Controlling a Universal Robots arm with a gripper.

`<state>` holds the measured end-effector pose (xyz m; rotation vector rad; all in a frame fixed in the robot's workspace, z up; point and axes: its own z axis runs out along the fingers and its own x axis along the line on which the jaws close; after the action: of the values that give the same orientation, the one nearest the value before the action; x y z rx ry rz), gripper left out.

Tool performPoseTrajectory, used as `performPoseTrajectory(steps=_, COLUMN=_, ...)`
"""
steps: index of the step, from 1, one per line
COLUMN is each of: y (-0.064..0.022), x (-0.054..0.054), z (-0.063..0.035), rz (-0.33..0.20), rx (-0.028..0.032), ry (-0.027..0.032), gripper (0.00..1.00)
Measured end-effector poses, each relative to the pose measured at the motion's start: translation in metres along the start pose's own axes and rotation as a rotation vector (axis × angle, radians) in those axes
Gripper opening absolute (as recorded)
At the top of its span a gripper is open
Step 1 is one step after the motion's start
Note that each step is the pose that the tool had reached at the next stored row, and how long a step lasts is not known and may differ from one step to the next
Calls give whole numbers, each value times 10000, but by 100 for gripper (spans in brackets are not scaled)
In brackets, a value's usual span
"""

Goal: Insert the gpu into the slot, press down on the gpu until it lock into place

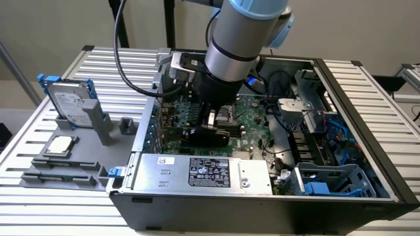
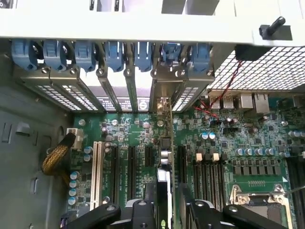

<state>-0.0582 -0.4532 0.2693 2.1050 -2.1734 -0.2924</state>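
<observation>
- The gripper (image 1: 211,129) is down inside the open computer case (image 1: 341,196), closed on the top edge of the gpu (image 1: 204,135), a thin black card that stands on edge over the green motherboard (image 1: 253,135).
- In the wrist view the gripper (image 2: 164,210) has its two black fingers (image 2: 202,212) on either side of the gpu (image 2: 165,157); the card runs straight away from the camera as a narrow edge-on strip, and its metal bracket reaches the row of perforated rear plates (image 2: 119,98).
- The card sits in line with the expansion connectors; the slot itself cannot be made out beneath it, nor whether the card is fully seated.
- Materials: matte black fingers, glossy green board studded with silver capacitors, long black memory slots (image 2: 207,174), one white slot (image 2: 97,167), blue plastic clips (image 2: 86,52) above the plates.
- The exterior view adds the ribbed metal counter (image 1: 59,196), the grey power supply (image 1: 203,172) with its label, a silver hard drive (image 1: 71,103) in blue brackets and a processor chip (image 1: 60,145) on a grey fixture at the exterior view's left.
- The wrist view shows the silver processor socket (image 2: 257,205) and braided yellow cable (image 2: 57,157).
</observation>
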Motion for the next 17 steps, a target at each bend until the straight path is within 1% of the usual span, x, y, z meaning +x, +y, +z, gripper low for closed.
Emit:
performPoseTrajectory(steps=1, y=9, x=-3, z=-43, rz=0, rx=0, ry=-1, gripper=34)
performPoseTrajectory(steps=4, y=33, x=-9, z=-149, rz=-2, rx=0, ry=1, gripper=34)
performPoseTrajectory(steps=6, y=56, x=-12, z=-200, rz=-5, rx=6, ry=4, gripper=34)
performPoseTrajectory(steps=7, y=70, x=-14, z=-213, rz=-9, rx=28, ry=1, gripper=32)
performPoseTrajectory(steps=8, y=84, x=-15, z=-219, rz=-11, rx=58, ry=0, gripper=32)
performPoseTrajectory(steps=9, y=98, x=-17, z=-220, rz=-15, rx=101, ry=0, gripper=25)
performPoseTrajectory(steps=11, y=132, x=-23, z=-212, rz=-23, rx=215, ry=-7, gripper=13)
performPoseTrajectory(steps=12, y=152, x=-26, z=-208, rz=-27, rx=274, ry=-7, gripper=11)
performPoseTrajectory(steps=15, y=216, x=-40, z=-193, rz=-37, rx=471, ry=6, gripper=11)
performPoseTrajectory(steps=17, y=259, x=-47, z=-174, rz=-43, rx=630, ry=23, gripper=11)
